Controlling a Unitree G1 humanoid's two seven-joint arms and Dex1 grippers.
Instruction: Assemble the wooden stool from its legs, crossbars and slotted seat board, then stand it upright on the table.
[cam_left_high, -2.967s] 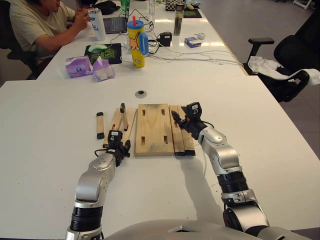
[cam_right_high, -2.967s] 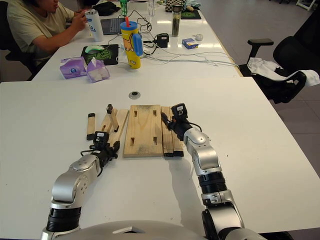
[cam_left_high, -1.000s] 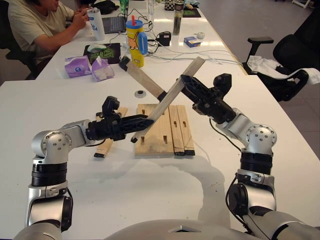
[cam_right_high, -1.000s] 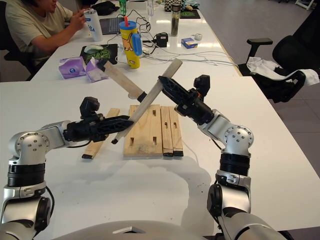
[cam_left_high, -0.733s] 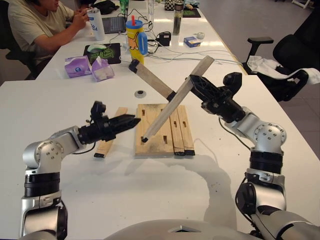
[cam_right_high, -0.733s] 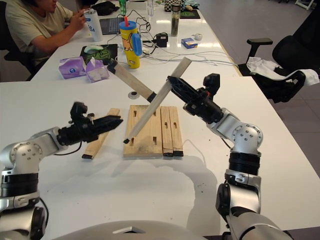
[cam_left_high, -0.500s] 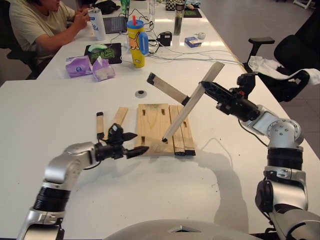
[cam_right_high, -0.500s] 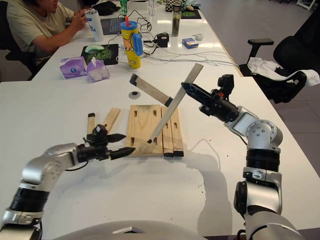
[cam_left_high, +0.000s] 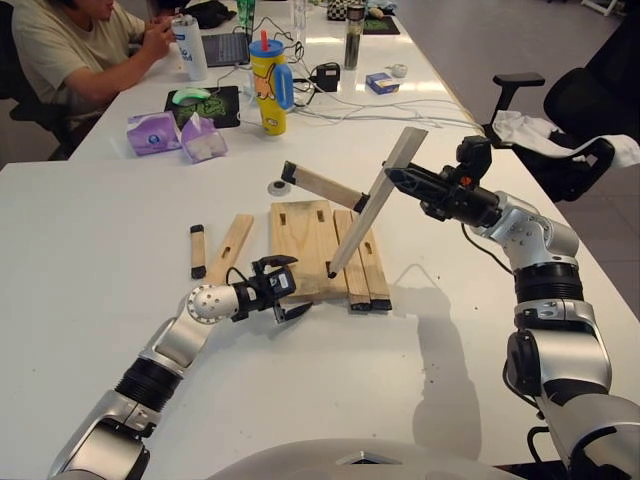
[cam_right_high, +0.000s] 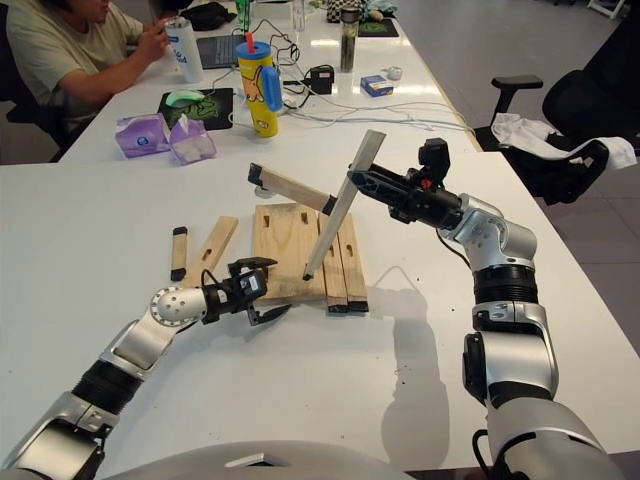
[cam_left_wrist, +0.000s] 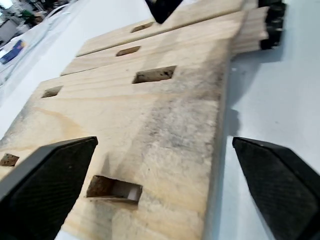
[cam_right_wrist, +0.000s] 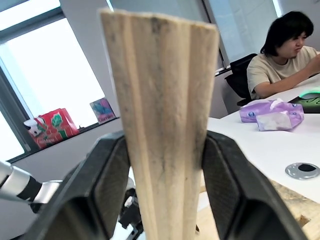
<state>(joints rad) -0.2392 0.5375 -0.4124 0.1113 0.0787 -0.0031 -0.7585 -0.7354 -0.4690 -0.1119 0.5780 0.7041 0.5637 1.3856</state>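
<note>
**Leg held slanting over the seat board**

The right tool (cam_left_high: 392, 179) is clamped on a pale, flat wooden leg (cam_left_high: 362, 220). The leg slants steeply, its dark-capped lower end pointing down at the slotted seat board (cam_left_high: 300, 238). A crossbar (cam_left_high: 320, 186) juts leftward from it. The board is rough-grained, has rectangular slots and lies flat on the white table (cam_left_high: 100, 220). The left tool (cam_left_high: 298, 285), its fingers spread apart, sits at the board's near left corner.
</note>
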